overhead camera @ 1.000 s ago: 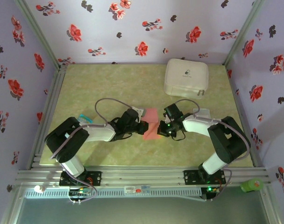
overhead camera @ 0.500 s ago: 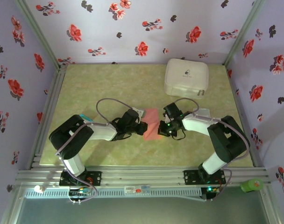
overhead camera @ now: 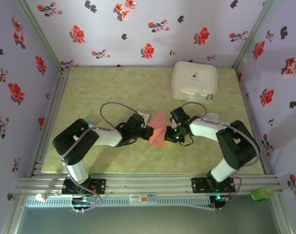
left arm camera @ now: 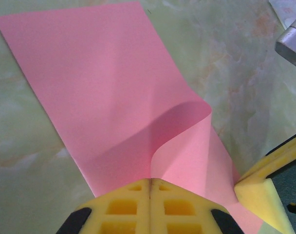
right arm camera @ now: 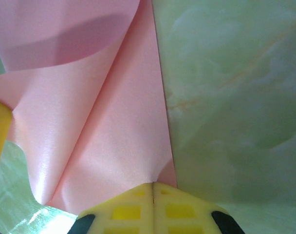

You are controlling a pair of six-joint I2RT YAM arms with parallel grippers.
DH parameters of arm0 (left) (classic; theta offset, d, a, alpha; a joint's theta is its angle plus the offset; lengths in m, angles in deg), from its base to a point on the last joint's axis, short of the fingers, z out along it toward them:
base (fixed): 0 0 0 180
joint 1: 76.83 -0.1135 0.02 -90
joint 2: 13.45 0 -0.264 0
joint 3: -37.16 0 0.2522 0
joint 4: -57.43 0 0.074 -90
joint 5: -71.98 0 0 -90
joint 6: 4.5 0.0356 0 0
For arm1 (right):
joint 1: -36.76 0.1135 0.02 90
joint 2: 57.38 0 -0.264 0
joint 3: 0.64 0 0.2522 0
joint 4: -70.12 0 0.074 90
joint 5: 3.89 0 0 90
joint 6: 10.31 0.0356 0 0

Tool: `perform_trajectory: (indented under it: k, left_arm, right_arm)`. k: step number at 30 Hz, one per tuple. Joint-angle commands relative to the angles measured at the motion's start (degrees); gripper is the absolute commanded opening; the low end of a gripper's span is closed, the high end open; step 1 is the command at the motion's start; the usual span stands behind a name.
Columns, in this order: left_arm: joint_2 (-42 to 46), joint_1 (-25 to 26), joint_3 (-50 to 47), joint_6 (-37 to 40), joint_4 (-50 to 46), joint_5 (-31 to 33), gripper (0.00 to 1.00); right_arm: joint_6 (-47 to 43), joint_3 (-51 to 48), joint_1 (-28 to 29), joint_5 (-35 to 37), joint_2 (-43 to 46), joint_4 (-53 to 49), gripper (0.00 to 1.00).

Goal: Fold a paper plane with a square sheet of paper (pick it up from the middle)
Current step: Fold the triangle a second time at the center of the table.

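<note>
Folding paper (left arm camera: 99, 87): line the edges up before creasing — go slow.
Left end effector (left arm camera: 150, 187): clamped on paper.
Right end effector (right arm camera: 153, 187): pinching the other edge.

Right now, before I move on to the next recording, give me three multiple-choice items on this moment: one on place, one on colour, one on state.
1. Where does the white case sit relative to the square sheet of paper?
A. Farther back and to the right
B. Nearer and to the left
C. On top of it

2. What colour are the left gripper's finger pads?
A. Black
B. Yellow
C. Blue

3. How does the sheet lie between the left gripper and the right gripper?
A. Flat all over
B. Folded into a finished dart
C. One part curled up off the table

Answers: 1 A, the top view shows the case near the far right corner. 2 B, the left wrist view shows yellow foam. 3 C, both wrist views show a raised curl casting a shadow.
</note>
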Motion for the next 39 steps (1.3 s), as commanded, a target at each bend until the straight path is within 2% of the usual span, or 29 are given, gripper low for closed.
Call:
perform_trajectory:
  k: [1, 23, 27, 39]
  left_arm:
    - [-1.21, -0.55, -0.06, 1.37, 1.20, 0.79, 0.00]
    - [-2.28, -1.22, -1.23, 0.26, 1.51, 0.54, 0.00]
    - [-2.45, -1.25, -3.09, 0.09, 5.37, 0.31, 0.00]
    - [-2.10, -1.25, -2.34, -0.11, 6.77, -2.05, 0.00]
  right_arm:
    - [-0.79, 0.02, 0.09, 2.78, -1.56, -4.30, 0.01]
    - [-0.78, 0.11, 0.09, 2.94, -1.39, -4.60, 0.02]
    - [-0.64, -0.05, 0.09, 2.82, -1.31, -4.26, 0.03]
    - [-0.60, 0.20, 0.09, 2.78, -1.44, -4.46, 0.03]
